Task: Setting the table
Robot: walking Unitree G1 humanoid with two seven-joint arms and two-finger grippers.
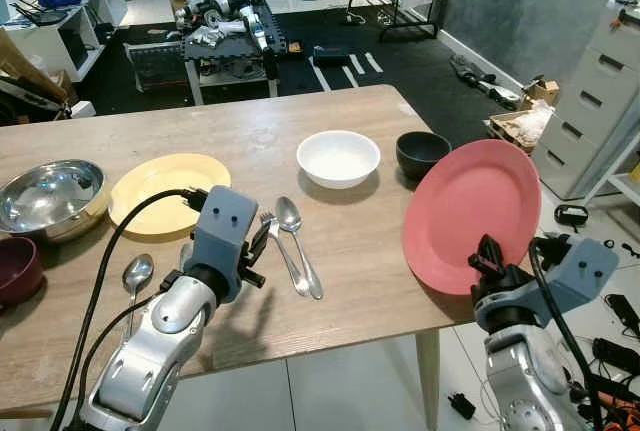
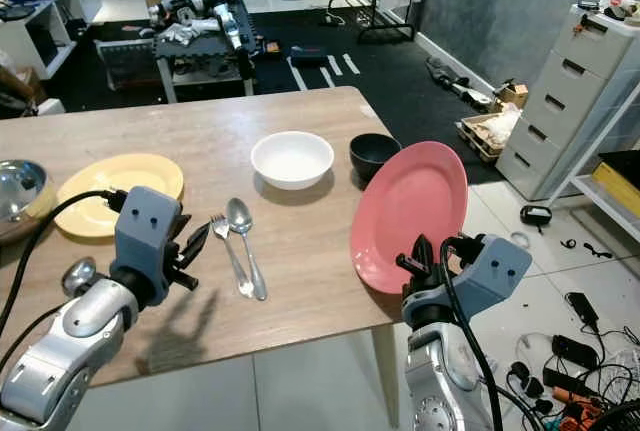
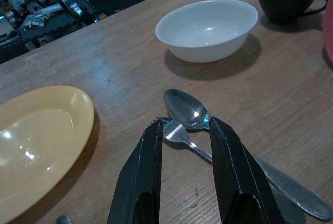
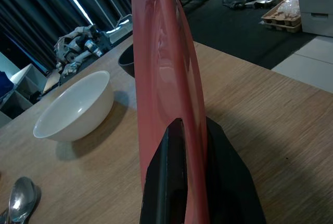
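Observation:
On the wooden table [image 1: 240,131] a fork [image 1: 284,254] and a spoon [image 1: 297,241] lie side by side. My left gripper [image 1: 258,248] hovers open well above the table, short of them; in the left wrist view its fingertips [image 3: 156,130] straddle the fork's head [image 3: 177,132]. At the table's right front corner my right gripper [image 1: 487,256] is shut on the lower rim of a pink plate [image 1: 470,209], which stands steeply tilted, nearly on edge [image 4: 161,78]. A white bowl [image 1: 338,157] and a black cup [image 1: 420,152] sit behind it. A yellow plate [image 1: 165,191] lies to the left.
A steel bowl [image 1: 50,197], a maroon bowl [image 1: 15,269] and a second spoon [image 1: 135,275] are at the table's left end. A cluttered cart [image 1: 225,31] stands behind the table, grey drawers [image 1: 595,101] to the right, and cables [image 1: 610,351] lie on the floor.

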